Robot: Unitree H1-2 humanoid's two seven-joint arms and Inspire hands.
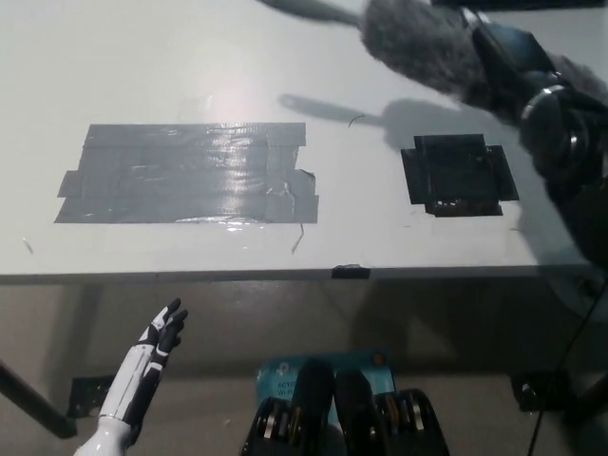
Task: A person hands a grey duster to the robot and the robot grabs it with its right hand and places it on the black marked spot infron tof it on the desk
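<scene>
Head view. The black right hand (518, 71) sits at the upper right of the frame, clamped on the grey duster (418, 47); the fluffy head shows clearly, while the handle runs off as a blurred streak toward the top edge. The duster is held clear above the worktop (190, 76) — its shadow falls on the surface below and to the left of it, confirming it is not in contact. No person's hand is visible on the handle.

The black marked spot (459, 175) lies at centre right, below the duster and apart from it, uncovered. Judgement: the grasp is made and the placing step is in hand. To do it well, the hand should bring the duster's head down the frame until it stands over the spot, lower until the fluff rests on the black square, and only then release — letting go early risks the long handle tipping the duster off the mark.

The white left hand (157, 351) rests at lower left, below the worktop edge, fingers apart and holding nothing.

Surface: pale, smooth and glossy. A broad patch of grey tape (185, 174) occupies the centre left, well apart from the spot, with a loose strip end at its lower right. The room beyond the worktop is not shown.
</scene>
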